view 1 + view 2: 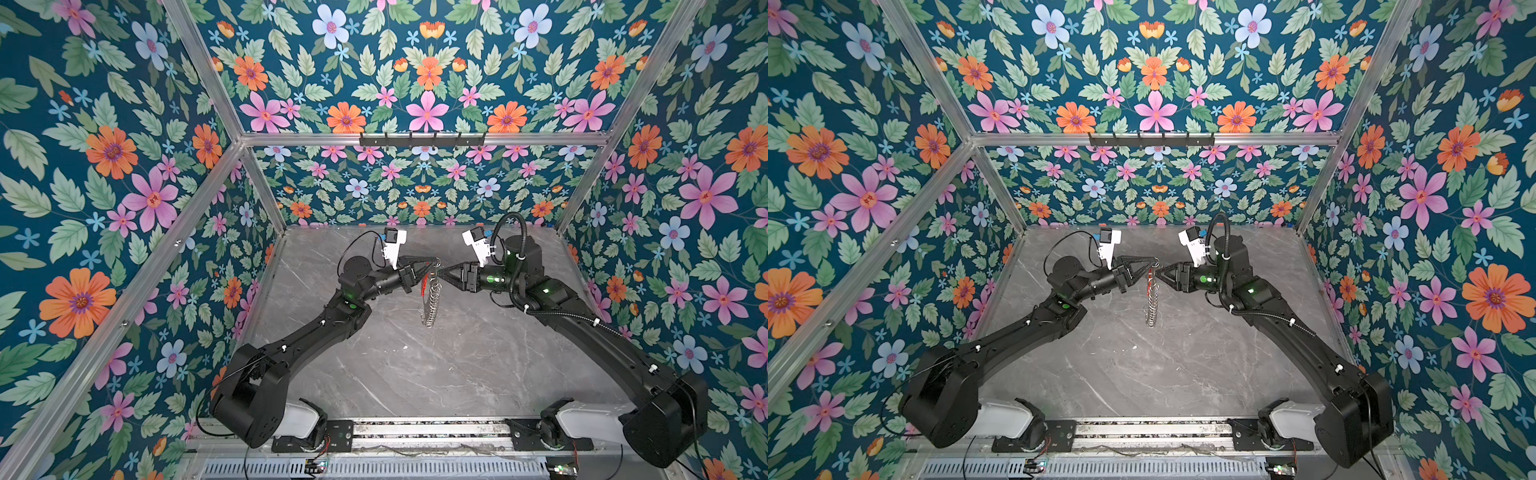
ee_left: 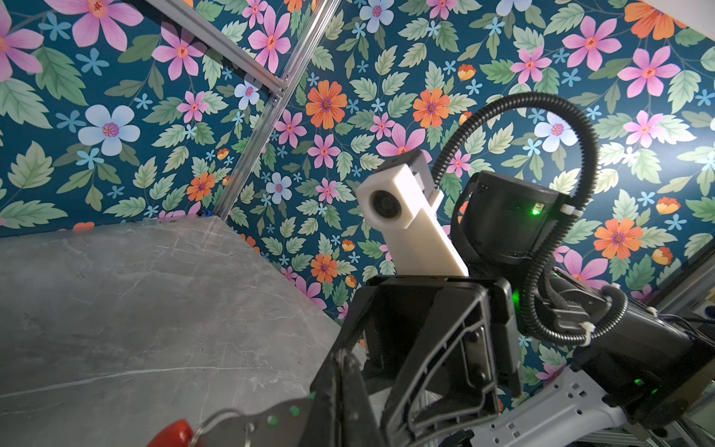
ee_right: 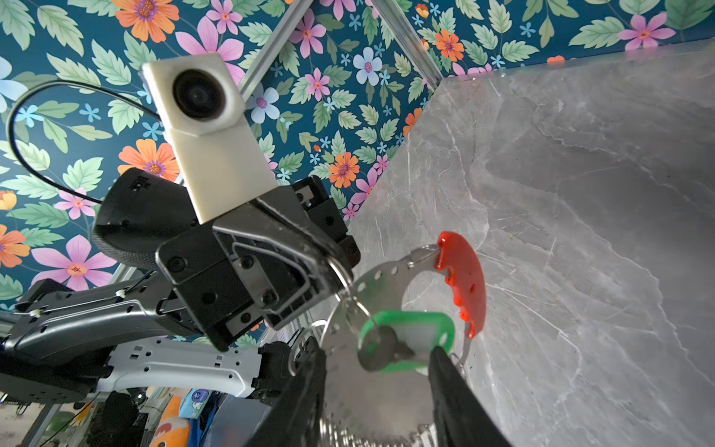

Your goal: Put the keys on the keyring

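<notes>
Over grey marble tabletop (image 1: 415,374), a grey, red-segmented hoop keyring (image 3: 381,280) is clamped by the closed left gripper (image 3: 334,267). A green-headed key (image 3: 421,333), between the right gripper's open fingers, could be dropped if misaligned.

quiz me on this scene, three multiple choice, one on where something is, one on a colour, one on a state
1. Where is the keyring?
A. flat on the table
B. hanging from the left gripper
C. on the hook rail at the back

2. What colour is the plastic head of the key?
A. blue
B. yellow
C. green

3. The left gripper's fingers are:
A. shut on the keyring
B. wide open
C. out of every view

Answers:
1 B: both top views show it dangling edge-on from the fingertips.
2 C: the right wrist view shows a bright green head.
3 A: the right wrist view shows them pinched together at the keyring's rim.
</notes>
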`<action>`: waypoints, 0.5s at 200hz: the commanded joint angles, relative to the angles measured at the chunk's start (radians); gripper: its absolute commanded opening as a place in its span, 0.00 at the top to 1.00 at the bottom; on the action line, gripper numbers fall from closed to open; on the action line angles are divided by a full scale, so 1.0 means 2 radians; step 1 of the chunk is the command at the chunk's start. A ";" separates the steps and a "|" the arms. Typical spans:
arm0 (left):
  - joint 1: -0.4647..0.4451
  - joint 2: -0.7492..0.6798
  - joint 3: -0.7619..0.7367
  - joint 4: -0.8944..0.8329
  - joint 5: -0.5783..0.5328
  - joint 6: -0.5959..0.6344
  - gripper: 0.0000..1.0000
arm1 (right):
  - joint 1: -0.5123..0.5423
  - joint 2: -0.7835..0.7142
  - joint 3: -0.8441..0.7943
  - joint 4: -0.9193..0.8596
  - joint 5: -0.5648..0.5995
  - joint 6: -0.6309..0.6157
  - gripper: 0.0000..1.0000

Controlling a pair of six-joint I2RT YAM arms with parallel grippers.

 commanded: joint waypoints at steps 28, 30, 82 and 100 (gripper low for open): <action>0.001 0.001 0.007 0.046 0.003 -0.020 1.00 | 0.001 0.023 0.029 -0.011 -0.016 -0.027 0.67; 0.000 0.001 0.007 0.046 0.003 -0.019 1.00 | 0.001 0.023 0.030 -0.012 -0.017 -0.028 0.68; 0.001 -0.008 0.007 0.057 -0.001 -0.029 1.00 | 0.001 0.014 0.028 -0.021 -0.019 -0.034 0.84; 0.001 -0.012 0.009 0.054 -0.004 -0.029 1.00 | 0.001 0.008 0.026 -0.027 -0.017 -0.037 0.86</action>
